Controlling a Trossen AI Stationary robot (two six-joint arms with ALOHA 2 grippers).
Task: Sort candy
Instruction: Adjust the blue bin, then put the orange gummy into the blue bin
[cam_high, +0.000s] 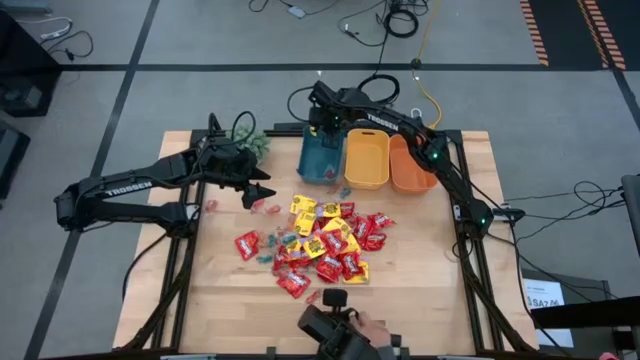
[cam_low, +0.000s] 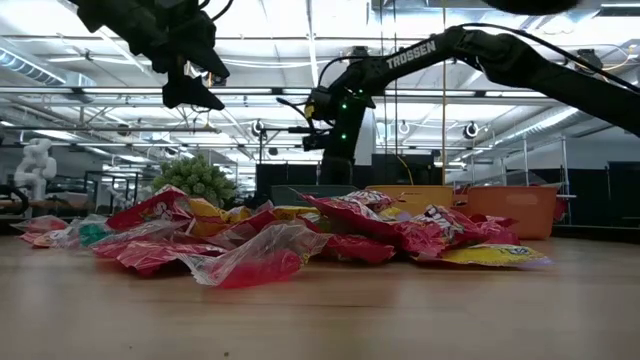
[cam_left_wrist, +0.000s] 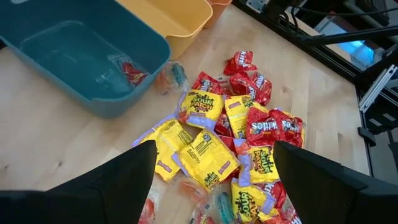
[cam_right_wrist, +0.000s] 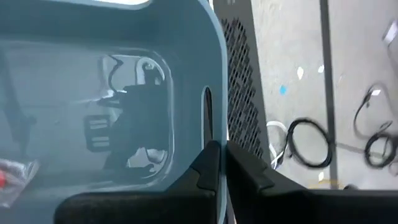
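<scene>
over the teal bin (cam_high: 322, 158) at the table's back edge, your right gripper (cam_right_wrist: 219, 163) hangs with its fingers clenched together, the bin's rim between them. your left gripper (cam_left_wrist: 211, 180) hovers released and wide above the left side of the candy pile (cam_high: 318, 245), which lies mid-table in front of the bins. one red-and-clear wrapped piece (cam_left_wrist: 127, 71) sits inside the teal bin; the yellow bin (cam_high: 366, 158) and orange bin (cam_high: 410, 165) stand beside it.
</scene>
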